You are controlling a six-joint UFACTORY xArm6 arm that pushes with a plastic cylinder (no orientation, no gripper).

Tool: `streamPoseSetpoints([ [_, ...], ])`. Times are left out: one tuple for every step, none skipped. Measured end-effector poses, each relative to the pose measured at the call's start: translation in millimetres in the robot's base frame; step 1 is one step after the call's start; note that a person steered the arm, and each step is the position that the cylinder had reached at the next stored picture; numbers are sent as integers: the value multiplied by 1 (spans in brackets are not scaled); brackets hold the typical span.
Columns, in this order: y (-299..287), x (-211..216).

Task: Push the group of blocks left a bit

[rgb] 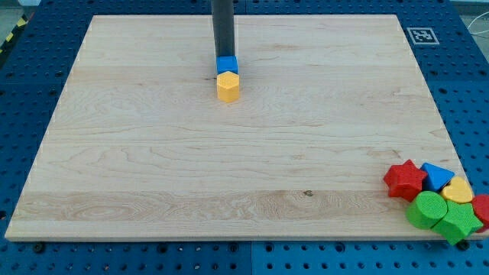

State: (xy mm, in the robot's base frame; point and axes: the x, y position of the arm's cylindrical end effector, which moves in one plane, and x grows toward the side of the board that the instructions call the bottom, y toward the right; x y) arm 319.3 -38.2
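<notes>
— Where does the group of blocks sit?

— In the board's (153,153) bottom right corner: a red star (404,179), a blue block (436,175), a yellow block (459,191), a green cylinder (426,209), a green star-like block (457,221) and a red block (483,206) at the very edge, all touching or nearly so.

— And the rod?

— Well apart, near the top edge. The tip (224,58) is hidden behind a blue cube (227,65), which touches a yellow hexagonal block (228,87) just below. The arm carries no jaws, only the rod.
</notes>
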Motion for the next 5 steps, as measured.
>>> streamPoseSetpoints([
  [-1, 1],
  [-32, -3],
  [-76, 20],
  [-82, 64],
  [-60, 129],
])
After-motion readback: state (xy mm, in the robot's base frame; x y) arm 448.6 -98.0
